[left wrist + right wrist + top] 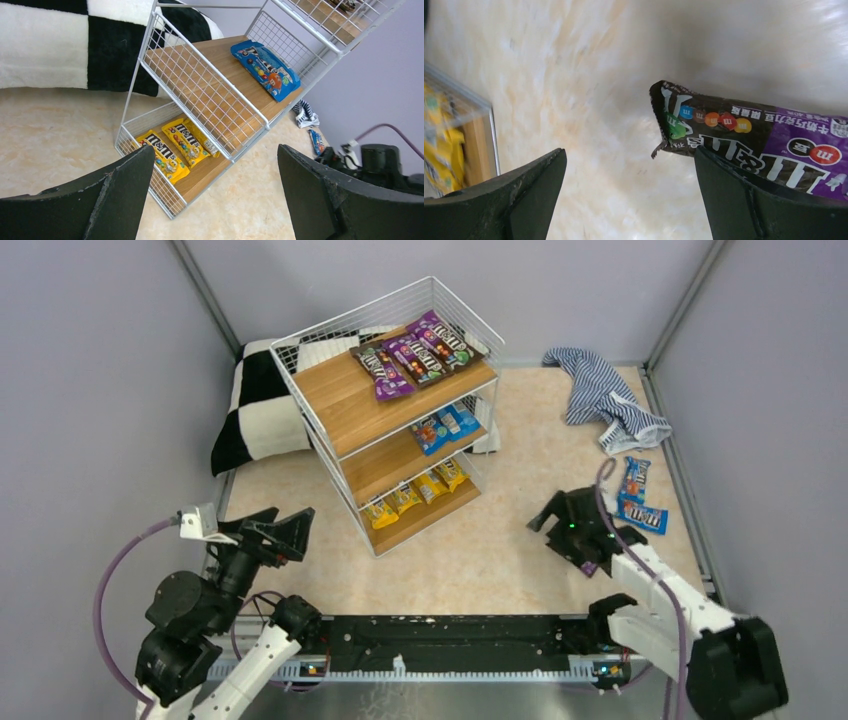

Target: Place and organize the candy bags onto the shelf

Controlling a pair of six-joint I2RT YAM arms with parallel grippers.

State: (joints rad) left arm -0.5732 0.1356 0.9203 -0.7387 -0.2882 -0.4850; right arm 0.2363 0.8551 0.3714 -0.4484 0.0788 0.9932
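The shelf (345, 400) stands at the back centre, a white wire rack with wooden boards. Purple candy bags (418, 355) lie on its top board, blue ones (445, 426) on the middle, yellow ones (415, 495) on the bottom. Two blue bags (636, 495) lie loose on the floor at the right. My right gripper (565, 530) hangs open just above the floor. In the right wrist view a purple bag (769, 145) lies beside and partly behind the right finger (744, 200), nothing between the jaws. My left gripper (215, 170) is open and empty, facing the shelf's (200, 95) yellow bags (175, 145).
A blue-white striped cloth (605, 395) lies in the back right corner. A black-and-white checkered cushion (255, 410) leans behind the shelf on the left. Grey walls close in the beige floor on three sides.
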